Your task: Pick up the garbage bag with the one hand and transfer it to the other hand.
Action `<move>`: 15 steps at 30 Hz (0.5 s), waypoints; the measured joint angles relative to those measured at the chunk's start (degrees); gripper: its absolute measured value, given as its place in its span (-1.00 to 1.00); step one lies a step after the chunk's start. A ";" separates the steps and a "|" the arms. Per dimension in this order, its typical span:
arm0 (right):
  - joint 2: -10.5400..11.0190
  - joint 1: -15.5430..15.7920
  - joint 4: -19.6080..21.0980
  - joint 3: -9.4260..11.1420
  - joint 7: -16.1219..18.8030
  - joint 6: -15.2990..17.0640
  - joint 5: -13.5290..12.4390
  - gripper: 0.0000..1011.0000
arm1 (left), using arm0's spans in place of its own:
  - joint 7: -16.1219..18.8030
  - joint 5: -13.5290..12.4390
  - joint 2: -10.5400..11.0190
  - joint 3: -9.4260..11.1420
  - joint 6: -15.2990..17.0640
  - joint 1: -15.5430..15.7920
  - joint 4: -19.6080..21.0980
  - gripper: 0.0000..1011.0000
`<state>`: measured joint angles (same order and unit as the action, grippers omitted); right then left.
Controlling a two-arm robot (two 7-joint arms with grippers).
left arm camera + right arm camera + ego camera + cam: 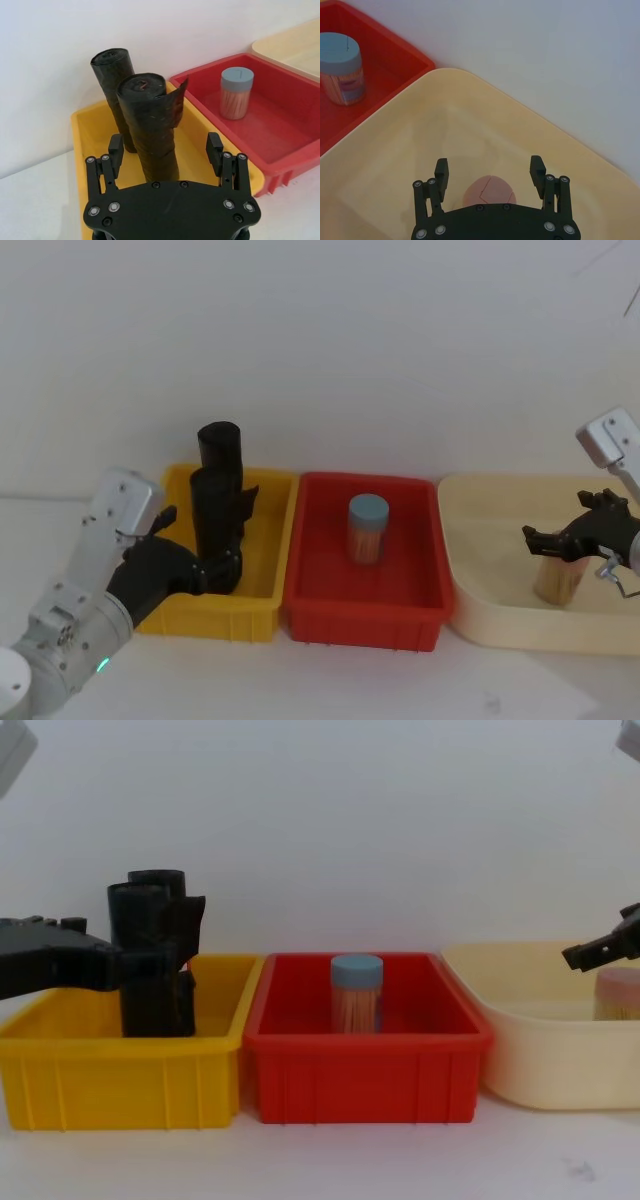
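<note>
The left end effector (165, 146) is wide open around the garbage bag (150, 120) in the left yellow bin (87, 131), and closing could also snag the far roll (111, 67), which seems to touch it.

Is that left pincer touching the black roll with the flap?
Apart. The left wrist view shows the open left pincer straddling the garbage bag, with the yellow bin visible in the gap on either side.

L pincer (165, 142) spread wide, arm extended fwd, low; R pincer (489, 167) also agape, hovering.
</note>
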<state>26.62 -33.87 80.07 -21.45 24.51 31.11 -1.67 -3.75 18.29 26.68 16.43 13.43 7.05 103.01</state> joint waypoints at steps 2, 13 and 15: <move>0.00 0.00 0.00 0.00 0.00 0.00 0.00 0.98 | -0.58 0.06 -0.22 0.00 0.19 1.00 -1.07 0.98; 0.00 0.00 0.00 0.00 0.00 0.00 0.00 0.98 | -2.92 0.10 -1.54 0.54 0.39 5.35 -6.30 0.98; 0.00 0.00 0.01 0.00 0.00 0.00 0.00 0.98 | -3.57 0.10 -1.86 0.71 0.34 6.24 -7.42 0.98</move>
<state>26.62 -33.87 80.08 -21.45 24.50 31.11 -1.67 -7.32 18.38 24.82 17.14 13.77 13.29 95.58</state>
